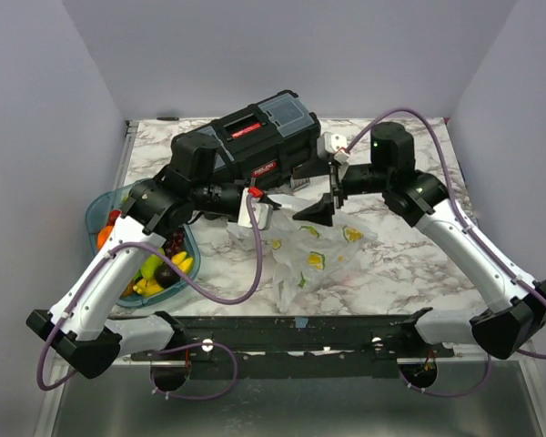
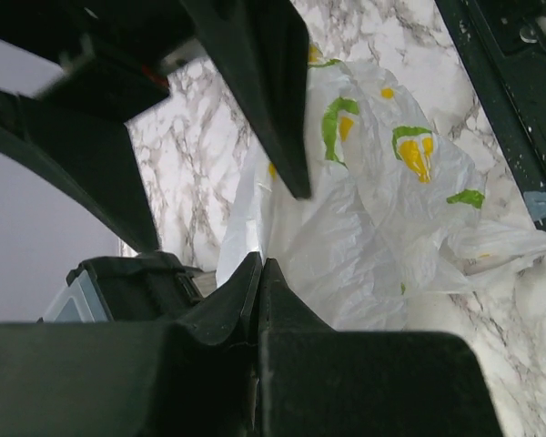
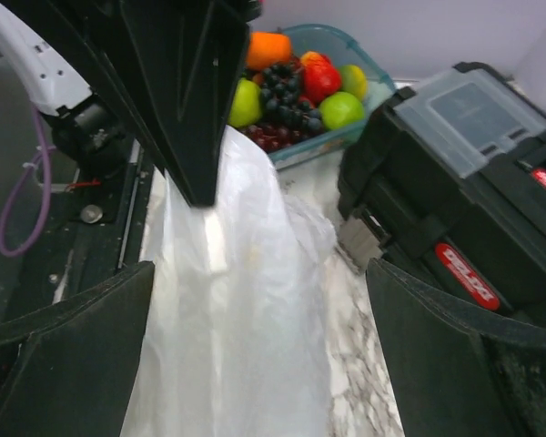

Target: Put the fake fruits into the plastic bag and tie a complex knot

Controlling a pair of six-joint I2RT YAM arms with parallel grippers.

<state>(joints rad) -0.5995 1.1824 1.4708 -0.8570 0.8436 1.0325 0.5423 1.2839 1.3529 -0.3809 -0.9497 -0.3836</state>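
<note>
Your left gripper is pressed fully shut, its jaws meeting with no gap. The right wrist view shows a peak of the plastic bag drawn up to the left gripper's tip, so it has the bag's film pinched. Your right gripper stands spread as wide as it goes. Its two fingers straddle that raised fold, one on each side, and neither finger presses the plastic or holds anything.

The rest of the bag lies crumpled on the middle of the bench, between the black toolbox toward the far edge and the arm bases at the near edge. You can see its yellow and green prints.

The fake fruits all sit heaped in the teal tray at the left edge of the bench, apart from the bag.
</note>
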